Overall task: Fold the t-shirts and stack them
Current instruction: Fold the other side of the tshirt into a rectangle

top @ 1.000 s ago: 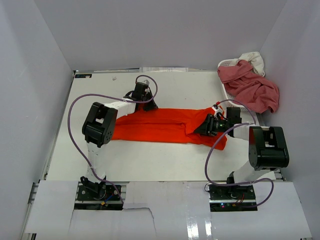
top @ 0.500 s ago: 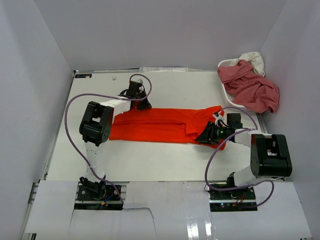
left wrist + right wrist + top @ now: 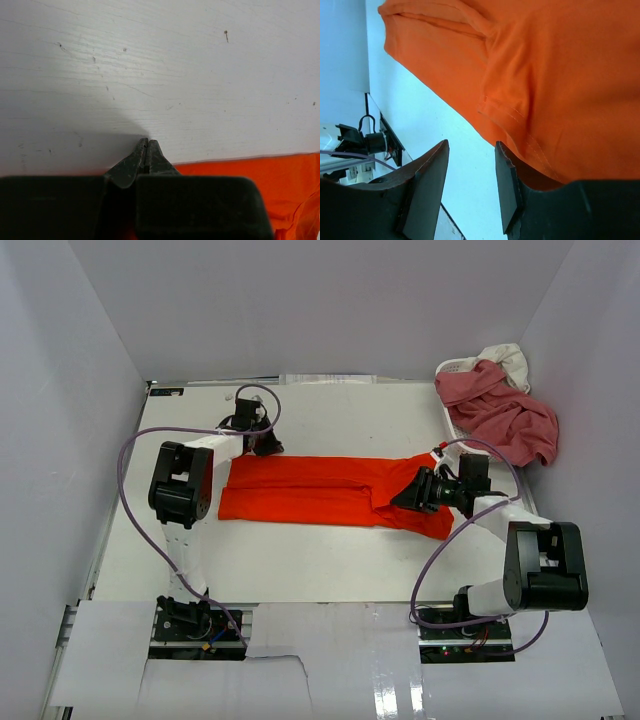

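The left fingers (image 3: 131, 167) are pressed together over bare surface (image 3: 300, 550), their tips just past the far left corner of the flat orange-red t-shirt (image 3: 310, 490). The right fingers (image 3: 427, 185) are spread, empty, at its right sleeve hem.

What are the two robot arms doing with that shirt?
They're folding it. The orange shirt lies on the table in a long strip. The left gripper is shut at its far left corner; the right gripper hangs open over its right end. A pink shirt and a cream one wait at the basket.
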`<state>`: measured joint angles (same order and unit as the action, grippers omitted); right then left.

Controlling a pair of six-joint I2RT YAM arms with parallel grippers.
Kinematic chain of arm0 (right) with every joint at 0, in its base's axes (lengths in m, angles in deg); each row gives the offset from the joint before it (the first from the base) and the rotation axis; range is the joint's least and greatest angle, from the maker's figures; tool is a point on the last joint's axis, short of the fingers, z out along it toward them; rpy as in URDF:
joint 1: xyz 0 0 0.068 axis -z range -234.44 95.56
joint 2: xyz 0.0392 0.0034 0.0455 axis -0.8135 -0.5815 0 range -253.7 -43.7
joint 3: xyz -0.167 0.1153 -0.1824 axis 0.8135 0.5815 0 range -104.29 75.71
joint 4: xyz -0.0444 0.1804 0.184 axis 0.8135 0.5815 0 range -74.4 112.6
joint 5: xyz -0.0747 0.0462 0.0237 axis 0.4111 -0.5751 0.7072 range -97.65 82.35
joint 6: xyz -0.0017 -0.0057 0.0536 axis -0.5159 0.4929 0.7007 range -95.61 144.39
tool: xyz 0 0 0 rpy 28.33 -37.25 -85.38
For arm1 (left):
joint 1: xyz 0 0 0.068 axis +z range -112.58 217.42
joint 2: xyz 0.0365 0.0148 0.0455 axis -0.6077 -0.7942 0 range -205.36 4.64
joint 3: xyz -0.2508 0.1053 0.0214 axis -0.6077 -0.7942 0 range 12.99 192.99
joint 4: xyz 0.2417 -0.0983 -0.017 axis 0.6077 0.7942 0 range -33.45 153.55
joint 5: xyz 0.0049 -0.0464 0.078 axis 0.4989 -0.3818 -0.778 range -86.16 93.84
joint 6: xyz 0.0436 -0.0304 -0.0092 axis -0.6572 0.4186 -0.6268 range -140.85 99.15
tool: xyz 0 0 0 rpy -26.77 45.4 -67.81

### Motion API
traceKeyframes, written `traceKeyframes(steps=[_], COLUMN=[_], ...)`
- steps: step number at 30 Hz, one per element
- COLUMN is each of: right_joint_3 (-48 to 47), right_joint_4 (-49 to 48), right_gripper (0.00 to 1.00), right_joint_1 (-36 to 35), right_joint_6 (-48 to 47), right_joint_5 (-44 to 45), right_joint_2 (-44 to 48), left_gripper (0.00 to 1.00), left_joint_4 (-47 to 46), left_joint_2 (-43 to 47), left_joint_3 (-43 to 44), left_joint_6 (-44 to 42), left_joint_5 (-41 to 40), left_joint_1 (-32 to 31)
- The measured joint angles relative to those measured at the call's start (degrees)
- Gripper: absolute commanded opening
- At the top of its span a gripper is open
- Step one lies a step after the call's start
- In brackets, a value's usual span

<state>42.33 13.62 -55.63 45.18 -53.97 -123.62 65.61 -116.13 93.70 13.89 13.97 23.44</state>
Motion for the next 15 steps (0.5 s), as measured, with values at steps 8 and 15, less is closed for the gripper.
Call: traceKeyframes(steps=[8,15], right_joint_3=[-1.5,-2.1], right_joint_4=[-11.6,-19.9], right_gripper=[0.49,0.49], right_joint_1=[0.0,-0.4], right_joint_6=[6.2,10.6], right_joint_5=[-4.3,-7.0], right_joint_2=[-9.0,-16.9], left_gripper=[0.02,0.02], left_joint_4=[0.0,0.0], left_joint_2=[0.0,0.0], left_joint_3=[0.0,0.0], left_joint_6=[0.2,0.2], left_joint_5=[0.0,0.0], left_joint_1=[-0.5,-0.5])
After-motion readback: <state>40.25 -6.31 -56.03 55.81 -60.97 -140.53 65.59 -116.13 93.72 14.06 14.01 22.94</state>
